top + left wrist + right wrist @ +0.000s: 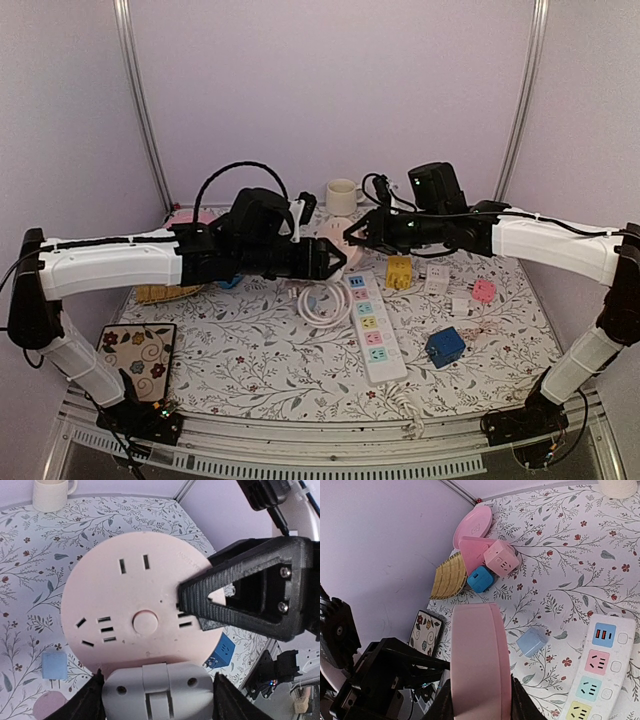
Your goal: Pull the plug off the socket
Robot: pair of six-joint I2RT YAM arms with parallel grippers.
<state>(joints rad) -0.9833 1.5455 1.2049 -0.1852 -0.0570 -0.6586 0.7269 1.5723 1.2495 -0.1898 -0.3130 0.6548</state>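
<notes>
A round pink socket [135, 580] hangs in the air between both arms, above the back middle of the table [339, 236]. A white plug [157, 692] is seated in its lower edge. My left gripper [157, 680] is shut on that plug, one black finger [92, 700] on each side. The right gripper [480, 692] is shut on the socket [480, 650], seen edge-on there, pinching its two flat faces. One right finger [240, 600] lies across the socket's right part in the left wrist view. In the top view the two grippers meet tip to tip, left [333, 258] and right [358, 232].
Under the arms lie a white power strip [370, 325] and a white cable coil [320, 302]. Cube adapters lie around: blue [444, 346], yellow [399, 271], pink [483, 291], light blue [531, 641]. A mug [341, 195] stands at the back, with a patterned pad [138, 350] front left.
</notes>
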